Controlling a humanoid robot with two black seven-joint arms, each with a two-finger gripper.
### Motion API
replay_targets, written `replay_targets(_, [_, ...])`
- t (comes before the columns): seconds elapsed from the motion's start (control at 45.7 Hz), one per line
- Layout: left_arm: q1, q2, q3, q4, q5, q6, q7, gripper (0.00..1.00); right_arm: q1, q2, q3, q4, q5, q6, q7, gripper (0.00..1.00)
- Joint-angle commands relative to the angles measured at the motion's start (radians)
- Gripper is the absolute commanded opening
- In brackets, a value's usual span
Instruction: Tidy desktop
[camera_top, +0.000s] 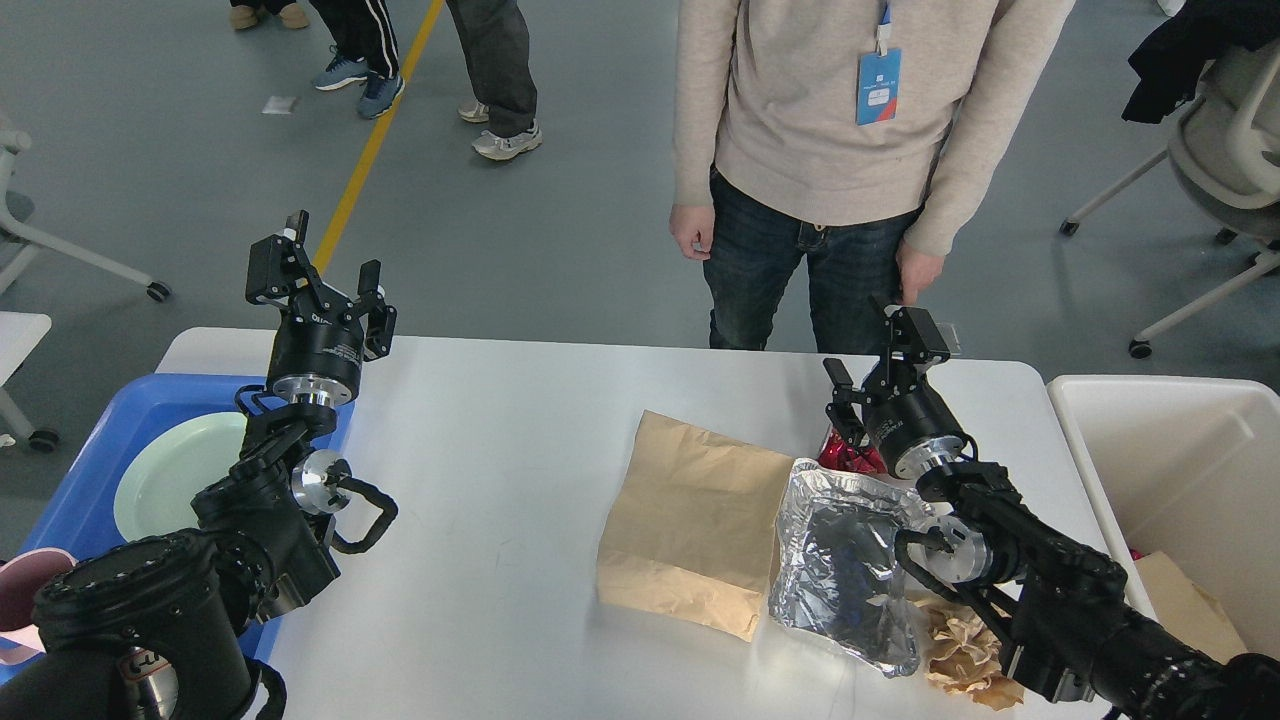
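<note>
The desktop (500, 440) spreads white beneath us, filling the lower middle of the view. Off its right end we see a white bin (1170, 450), and at its left end a blue tray (75, 490) holding a pale green plate (170, 480). On the desktop's right half lies a flat brown paper bag (690, 520), with a crumpled silver foil bag (845, 560) overlapping its right edge. A crumpled brown paper (965, 650) sits just beside the foil, and a red wrapper (845, 455) peeks out behind it. Our left gripper (335, 285) hovers over the tray's far corner, its 2 fingers apart and empty. Our right gripper (870, 365) hangs above the red wrapper, fingers also apart.
</note>
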Motion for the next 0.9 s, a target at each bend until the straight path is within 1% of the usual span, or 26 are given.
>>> replay_targets(0.0, [0.000, 0.000, 0.000, 0.000, 0.000, -0.001, 0.000, 0.97, 0.007, -0.003, -0.006, -0.009, -0.001, -0.003, -0.003, 1.00])
replay_targets(0.153, [0.000, 0.000, 0.000, 0.000, 0.000, -0.001, 0.000, 0.97, 0.011, -0.012, -0.006, -0.008, 0.000, -0.003, -0.006, 1.00])
replay_targets(0.394, [0.000, 0.000, 0.000, 0.000, 0.000, 0.001, 0.000, 0.97, 0.063, -0.080, -0.003, -0.011, 0.000, -0.008, -0.008, 1.00])
replay_targets(0.569, [0.000, 0.000, 0.000, 0.000, 0.000, 0.001, 0.000, 0.97, 0.080, -0.086, -0.003, -0.014, 0.000, -0.009, -0.008, 1.00])
replay_targets(0.876, [0.000, 0.000, 0.000, 0.000, 0.001, 0.000, 0.000, 0.97, 0.085, -0.084, -0.002, -0.072, 0.002, -0.017, -0.008, 1.00])
